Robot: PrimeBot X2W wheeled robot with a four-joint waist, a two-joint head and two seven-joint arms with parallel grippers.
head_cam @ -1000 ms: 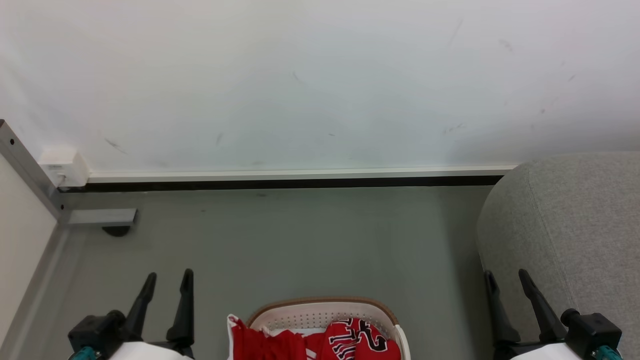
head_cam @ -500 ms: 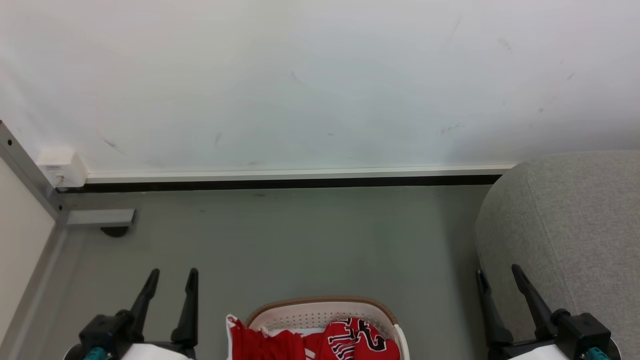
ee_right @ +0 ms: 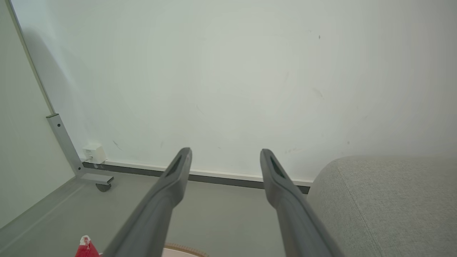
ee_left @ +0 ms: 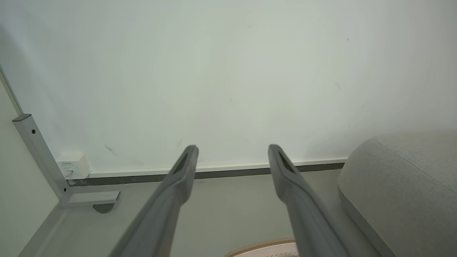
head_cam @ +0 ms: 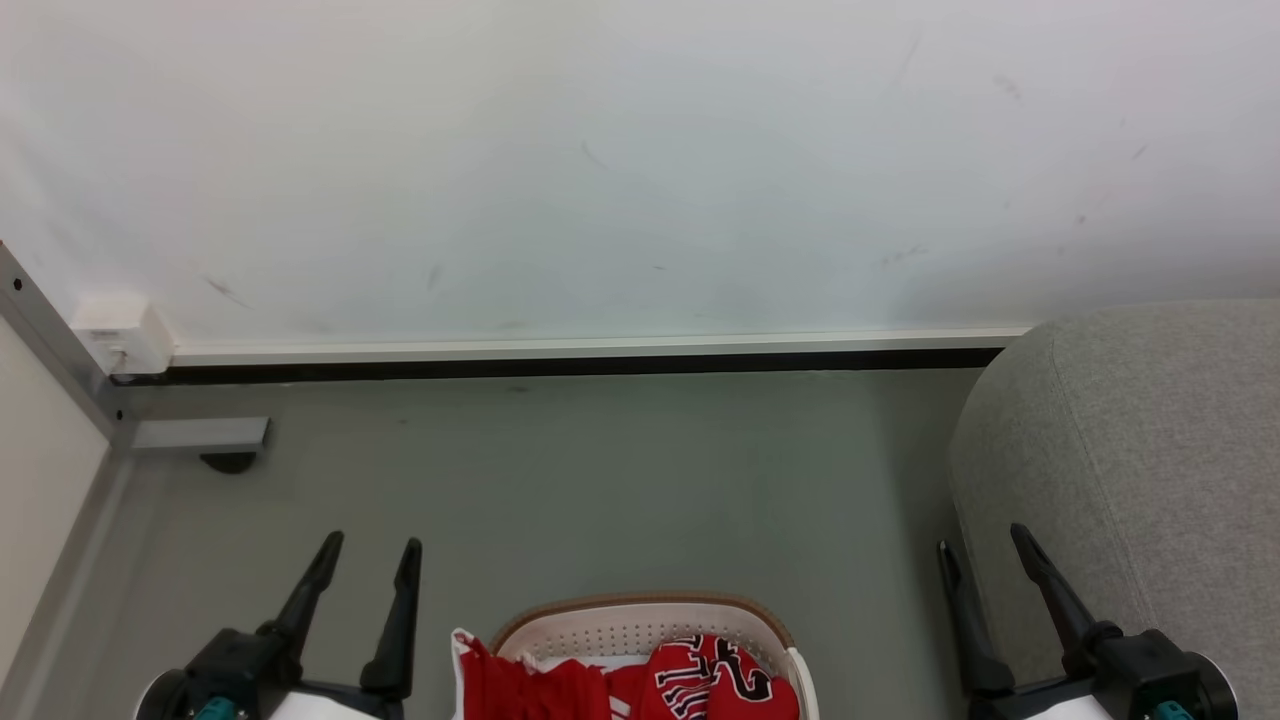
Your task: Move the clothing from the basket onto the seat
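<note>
Right inside the basket [head_cam: 640,603], nearest of all: seeing the clothing [head_cam: 560,690] heaped up red, with the jersey [head_cam: 715,678] showing its black-and-white lettering on the basket's right half and a white-trimmed fold poking up over its left rim. Not spotting anything lifted out yet, so calling this barely started.

Either side of the basket: noticing the left gripper [head_cam: 370,540] and the right gripper [head_cam: 980,540] both sitting closer in to it than a second back, like they're creeping inward together. Pointing their fingers away, out past the basket's far rim. Holding both sets of jaws spread wide, gripping nothing, touching neither plastic nor cloth.

Reading that as lining up for a first reach, not a grab. Guessing at a tip-down of the fingers before anything gets pinched, since aiming over the pile rather than into it right now.

Right of the basket and running back beyond it: looking at the seat [head_cam: 1150,450], big and grey, no red showing on it, with the right gripper hanging between the two.

Beyond the basket: looking across grey floor [head_cam: 600,470] to a dark skirting strip [head_cam: 600,366] and a scuffed pale wall [head_cam: 600,150]. Way off to the basket's left, making out a small white box [head_cam: 112,330] by a metal post [head_cam: 55,335].
</note>
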